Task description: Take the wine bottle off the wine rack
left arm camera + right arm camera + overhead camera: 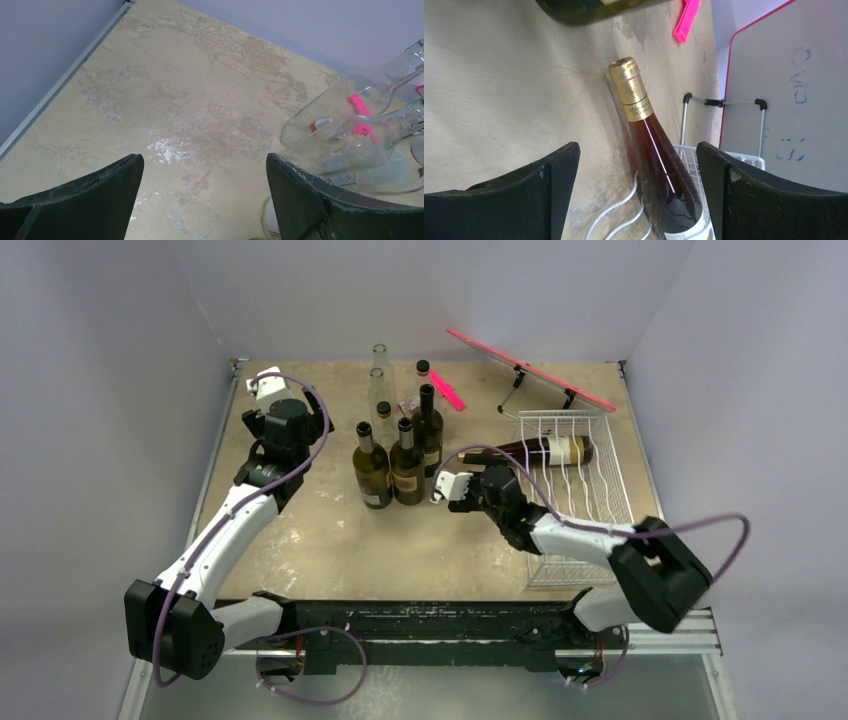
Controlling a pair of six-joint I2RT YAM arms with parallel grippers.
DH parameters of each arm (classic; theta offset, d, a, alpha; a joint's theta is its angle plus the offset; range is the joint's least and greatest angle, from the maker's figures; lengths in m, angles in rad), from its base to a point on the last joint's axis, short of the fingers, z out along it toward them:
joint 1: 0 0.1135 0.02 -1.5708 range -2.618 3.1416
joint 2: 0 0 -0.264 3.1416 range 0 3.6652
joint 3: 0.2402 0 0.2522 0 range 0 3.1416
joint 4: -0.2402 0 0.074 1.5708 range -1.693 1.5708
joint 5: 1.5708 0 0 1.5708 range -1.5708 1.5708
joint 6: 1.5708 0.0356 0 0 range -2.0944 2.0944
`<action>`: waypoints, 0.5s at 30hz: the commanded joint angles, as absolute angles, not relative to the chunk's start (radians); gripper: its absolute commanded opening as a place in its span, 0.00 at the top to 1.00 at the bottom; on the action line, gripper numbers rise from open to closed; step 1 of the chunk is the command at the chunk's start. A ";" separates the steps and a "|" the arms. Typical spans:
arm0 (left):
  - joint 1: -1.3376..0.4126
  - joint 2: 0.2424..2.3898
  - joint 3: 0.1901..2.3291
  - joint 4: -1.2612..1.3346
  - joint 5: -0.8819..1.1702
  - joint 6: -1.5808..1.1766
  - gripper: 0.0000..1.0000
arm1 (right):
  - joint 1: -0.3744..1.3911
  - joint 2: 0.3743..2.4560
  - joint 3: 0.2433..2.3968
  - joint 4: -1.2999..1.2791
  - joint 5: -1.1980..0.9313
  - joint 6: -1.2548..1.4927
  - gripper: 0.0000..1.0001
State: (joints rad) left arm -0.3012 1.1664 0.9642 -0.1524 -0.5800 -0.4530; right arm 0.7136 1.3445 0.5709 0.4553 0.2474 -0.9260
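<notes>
Top external: your wine bottle [545, 451] lies across the far end of the wine rack [600, 502], neck jutting left over the desk [330, 540] toward your right end effector [448, 488]; standing bottles [392, 465] crowd its left. Left wrist: left end effector [202, 170] gapes, holding nothing. Right wrist: fingers [754, 200] spread wide, neck ahead between them, likely your grasp point

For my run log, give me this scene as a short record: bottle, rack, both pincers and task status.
Wine bottle: lying on the wine rack, gold-capped neck poking past its edge
Right pincer: open, beside the bottle neck, not gripping
Left pincer: open, empty, over bare table near clear bottles
Dark bottles: three, upright, mid-table
Status: bottle not yet removed
</notes>
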 commanded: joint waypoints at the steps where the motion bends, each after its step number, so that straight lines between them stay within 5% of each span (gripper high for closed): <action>1: -0.296 1.168 1.011 -0.132 -0.586 -0.455 0.08 | 0.680 1.515 0.568 0.727 0.346 -1.042 0.11; 8: -0.295 1.181 1.010 -0.133 -0.587 -0.453 0.08 | 0.629 1.755 0.557 1.066 0.406 -1.172 0.11; 15: -0.295 1.187 1.012 -0.133 -0.592 -0.451 0.08 | 0.537 1.878 0.633 1.072 0.319 -1.233 0.12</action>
